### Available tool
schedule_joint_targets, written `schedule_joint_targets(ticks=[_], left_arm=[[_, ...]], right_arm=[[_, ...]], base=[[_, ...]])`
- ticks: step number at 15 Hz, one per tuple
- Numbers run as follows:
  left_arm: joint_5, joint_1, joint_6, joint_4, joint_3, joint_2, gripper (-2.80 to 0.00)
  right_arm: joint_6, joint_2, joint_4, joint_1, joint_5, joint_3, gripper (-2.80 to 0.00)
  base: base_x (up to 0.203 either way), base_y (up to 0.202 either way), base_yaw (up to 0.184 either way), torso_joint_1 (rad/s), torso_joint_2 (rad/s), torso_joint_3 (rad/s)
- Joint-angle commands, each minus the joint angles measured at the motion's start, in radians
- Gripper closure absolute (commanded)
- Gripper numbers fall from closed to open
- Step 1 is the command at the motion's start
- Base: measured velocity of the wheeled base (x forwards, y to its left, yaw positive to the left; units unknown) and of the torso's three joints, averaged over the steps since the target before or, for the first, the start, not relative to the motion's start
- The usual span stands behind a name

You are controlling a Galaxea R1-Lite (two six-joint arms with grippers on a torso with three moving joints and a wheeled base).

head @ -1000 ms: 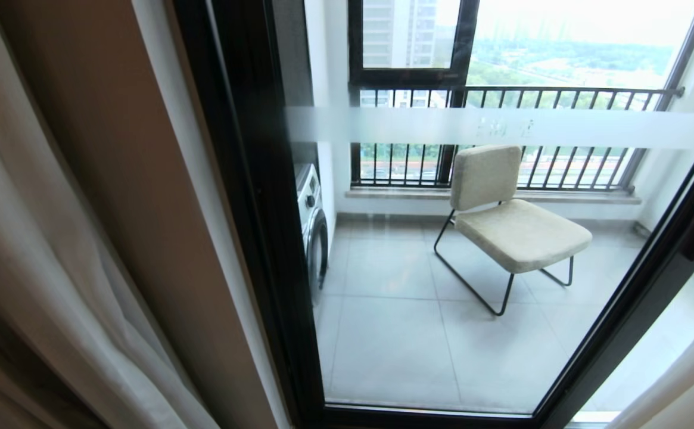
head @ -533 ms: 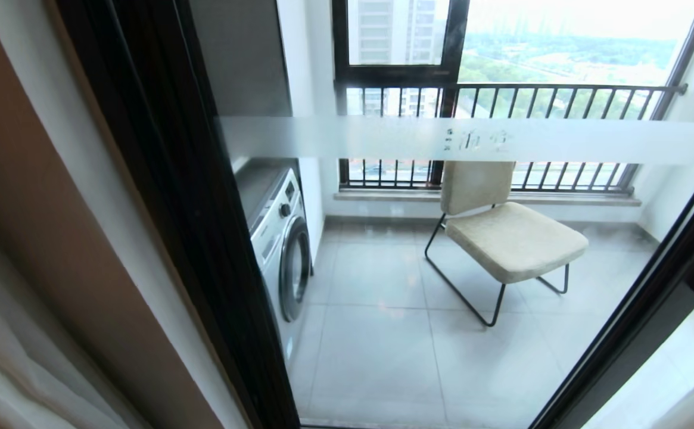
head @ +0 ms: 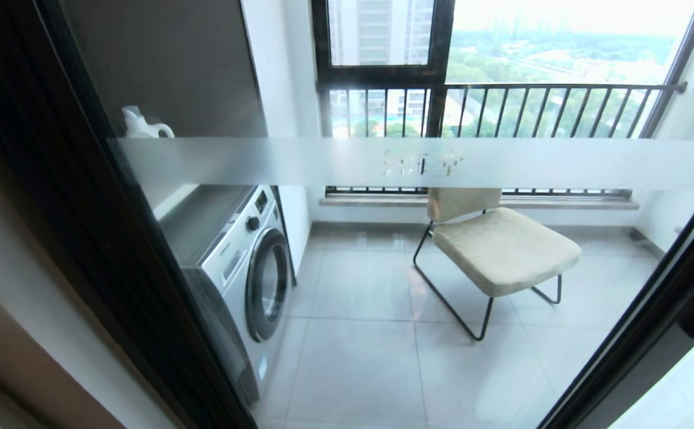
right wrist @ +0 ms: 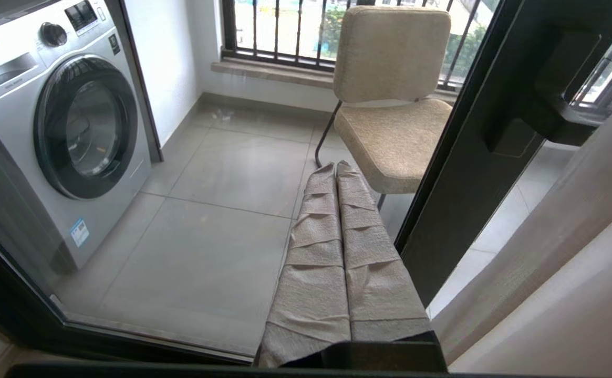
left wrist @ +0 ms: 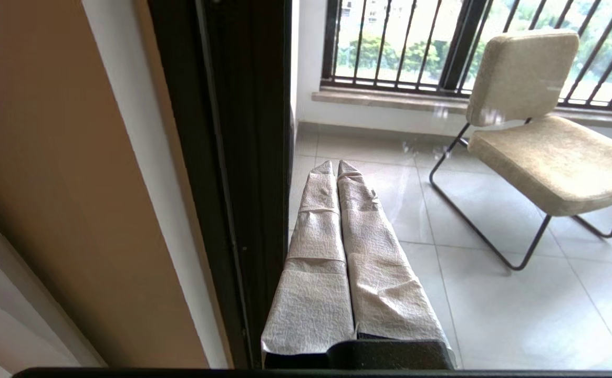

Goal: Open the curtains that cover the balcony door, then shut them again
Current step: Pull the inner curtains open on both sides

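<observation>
The balcony door [head: 561, 164] fills the head view: glass with a frosted white band, set in thick black frames [head: 102, 250]. Neither arm shows in that view. My left gripper [left wrist: 335, 166] is shut and holds nothing; its paper-wrapped fingers lie together just before the glass, beside the door's left black frame [left wrist: 242, 157]. My right gripper [right wrist: 335, 167] is shut and empty too, close to the glass and next to the black frame [right wrist: 474, 157] on its right. Of the curtains, a pale beige fold [right wrist: 573, 247] shows at the edge of the right wrist view.
Behind the glass are a washing machine [head: 245, 268] with a white jug [head: 138, 125] above it, a beige chair [head: 501, 250] on a tiled floor, and a barred window [head: 501, 107]. A black door handle [right wrist: 547, 89] juts out. A brown wall [left wrist: 48, 157] lies left of the frame.
The whole head view has shifted: the curtain and brown wall slid out at the left, and the washing machine came more fully into view. The camera moved, not the things.
</observation>
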Motion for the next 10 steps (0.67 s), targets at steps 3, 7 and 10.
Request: schedule_joint_targets(ticks=[3, 7, 10], left_arm=[[0.001, -0.001, -0.002, 0.001, 0.000, -0.001, 0.00], [0.001, -0.001, -0.001, 0.001, 0.000, -0.001, 0.00], [0.001, -0.001, -0.003, 0.001, 0.000, -0.001, 0.00]], right_arm=[[-0.001, 0.000, -0.003, -0.001, 0.001, 0.000, 0.00], [-0.001, 0.000, -0.003, -0.001, 0.001, 0.000, 0.00], [-0.001, 0.000, -0.003, -0.001, 0.001, 0.000, 0.00]], base=[[0.000, 0.000, 0.000, 0.000, 0.00, 0.000], [0.000, 0.000, 0.000, 0.000, 0.00, 0.000], [0.000, 0.000, 0.000, 0.000, 0.00, 0.000]])
